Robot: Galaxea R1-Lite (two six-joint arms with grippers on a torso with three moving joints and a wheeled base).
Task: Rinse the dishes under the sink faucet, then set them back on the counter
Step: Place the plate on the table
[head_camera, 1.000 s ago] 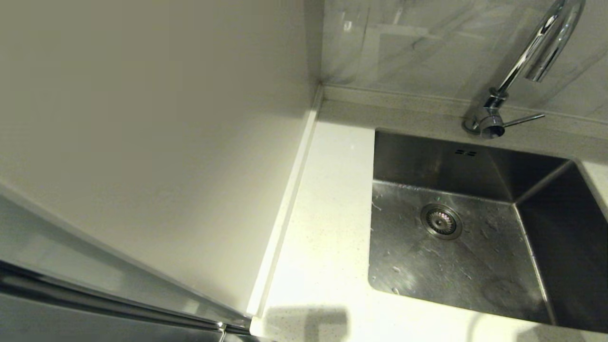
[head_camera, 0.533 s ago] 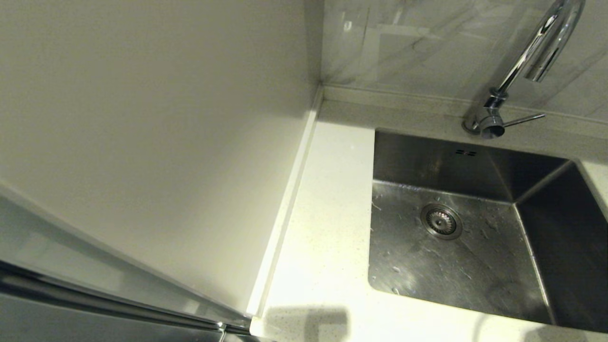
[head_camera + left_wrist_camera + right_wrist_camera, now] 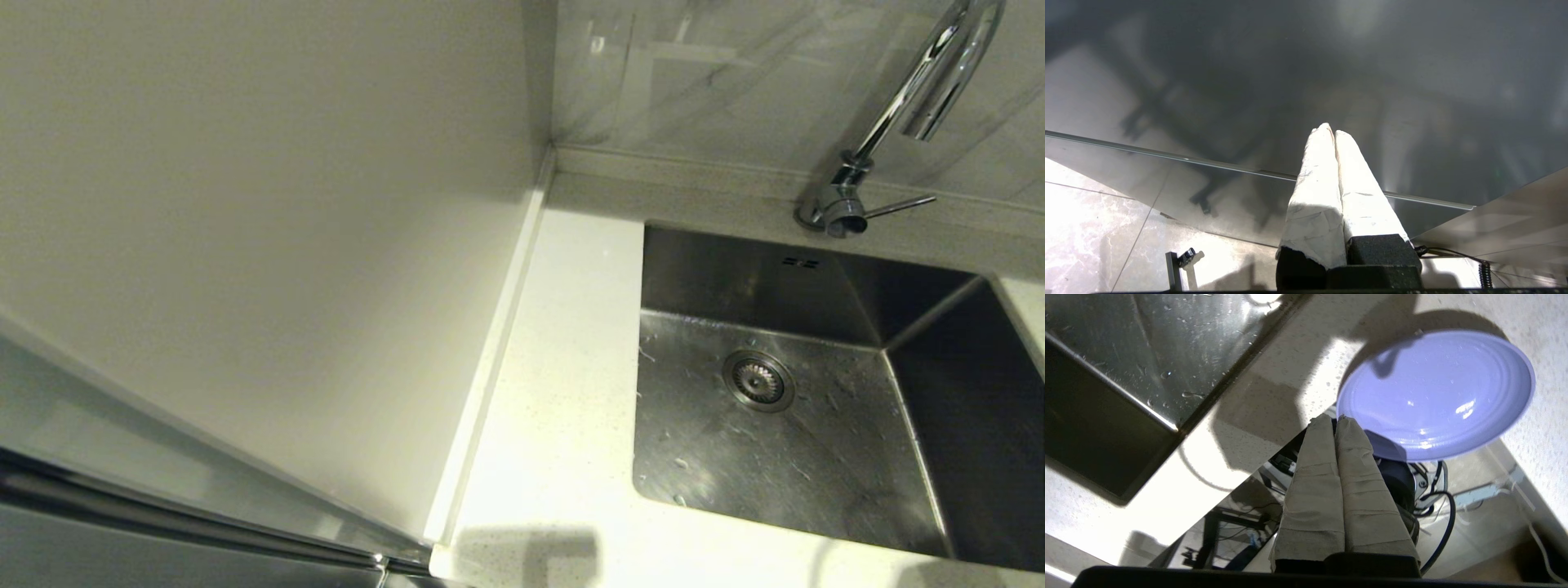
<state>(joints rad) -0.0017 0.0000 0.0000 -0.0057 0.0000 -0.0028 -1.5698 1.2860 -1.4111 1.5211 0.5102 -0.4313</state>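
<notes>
The sink [image 3: 784, 457] is an empty steel basin with its drain strainer [image 3: 758, 380]; no water runs from the chrome faucet [image 3: 914, 90] behind it. In the right wrist view the lilac plate [image 3: 1437, 392] lies on the white speckled counter [image 3: 1274, 396], its near rim at the counter's front edge. My right gripper [image 3: 1331, 418] is shut on the plate's rim. My left gripper [image 3: 1329, 130] is shut and empty, low in front of a dark glossy panel. Neither gripper shows in the head view. The pink and blue-green bowls are out of view.
A cream wall panel [image 3: 245, 245] fills the left of the head view, next to the counter strip [image 3: 563, 367]. A marbled backsplash [image 3: 735, 73] rises behind the faucet. Below the counter's front edge hang black cables [image 3: 1447, 506]. Floor tiles [image 3: 1094, 220] lie under the left gripper.
</notes>
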